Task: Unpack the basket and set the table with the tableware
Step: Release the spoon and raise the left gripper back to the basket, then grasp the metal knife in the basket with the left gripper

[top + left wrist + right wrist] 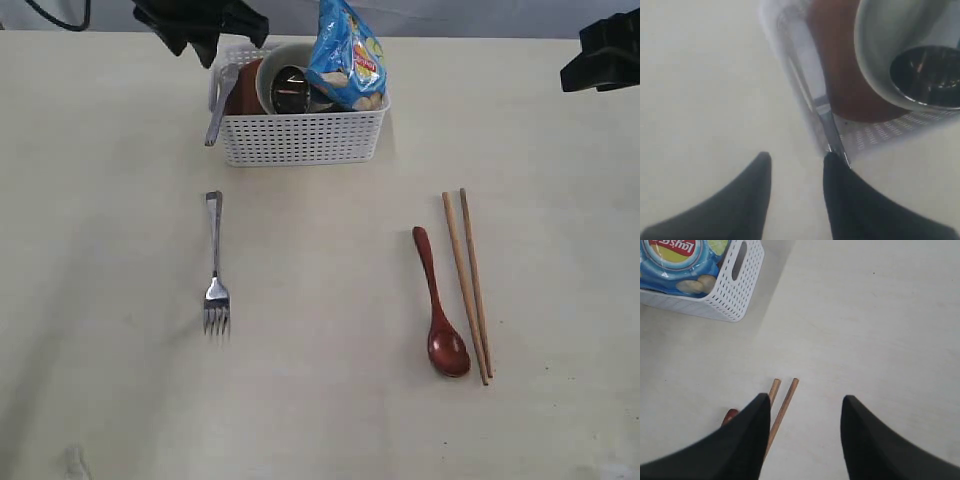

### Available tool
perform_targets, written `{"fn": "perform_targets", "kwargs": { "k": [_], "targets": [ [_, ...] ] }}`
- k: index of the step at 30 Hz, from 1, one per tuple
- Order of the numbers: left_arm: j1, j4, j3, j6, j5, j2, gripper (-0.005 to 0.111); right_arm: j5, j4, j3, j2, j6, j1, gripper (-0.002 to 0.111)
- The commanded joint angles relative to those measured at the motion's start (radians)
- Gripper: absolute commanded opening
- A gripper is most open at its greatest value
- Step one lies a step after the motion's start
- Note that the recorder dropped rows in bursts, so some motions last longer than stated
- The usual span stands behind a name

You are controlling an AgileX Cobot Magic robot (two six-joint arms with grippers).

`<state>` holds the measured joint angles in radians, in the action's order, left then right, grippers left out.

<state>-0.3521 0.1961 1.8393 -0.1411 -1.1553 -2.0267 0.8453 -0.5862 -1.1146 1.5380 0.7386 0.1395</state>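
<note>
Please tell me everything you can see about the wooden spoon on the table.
The spoon is reddish-brown and glossy, wood by its look, with a slim handle and an oval bowl. It lies flat on the table, its bowl toward the near edge and its handle tip toward the basket. The chopsticks lie close beside it, on the side away from the fork; whether they touch its bowl is unclear.

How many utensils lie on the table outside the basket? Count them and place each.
4: the fork at left, the wooden spoon at right, two chopsticks beside it. More sit in the basket.
</note>
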Motion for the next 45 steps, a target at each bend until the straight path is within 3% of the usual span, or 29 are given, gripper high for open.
{"fn": "perform_targets", "kwargs": {
  "k": [1,7,20,23,27,45],
  "targets": [
    [0.0,-0.044,0.146,0.015,-0.066,-0.109,0.034,-0.007,-0.008,0.0,-0.004,0.013,0.007,0.044],
    [0.0,-0.115,0.163,0.019,-0.066,-0.13,0.059,-0.007,-0.008,0.0,-0.004,0.017,0.007,0.044],
    [0.0,-0.125,0.151,0.019,-0.066,-0.143,0.058,-0.007,-0.008,0.0,-0.004,0.017,0.007,0.044],
    [0.0,-0.202,0.108,0.027,-0.066,-0.143,0.058,-0.003,-0.012,0.0,-0.004,0.017,0.007,0.044],
    [0.0,-0.16,0.021,0.03,-0.066,-0.099,0.058,-0.003,-0.016,0.0,-0.004,0.017,0.007,0.044],
    [0.0,-0.182,-0.086,0.029,-0.066,-0.071,0.058,0.0,-0.018,0.0,-0.004,0.017,0.007,0.044]
  ]
}}
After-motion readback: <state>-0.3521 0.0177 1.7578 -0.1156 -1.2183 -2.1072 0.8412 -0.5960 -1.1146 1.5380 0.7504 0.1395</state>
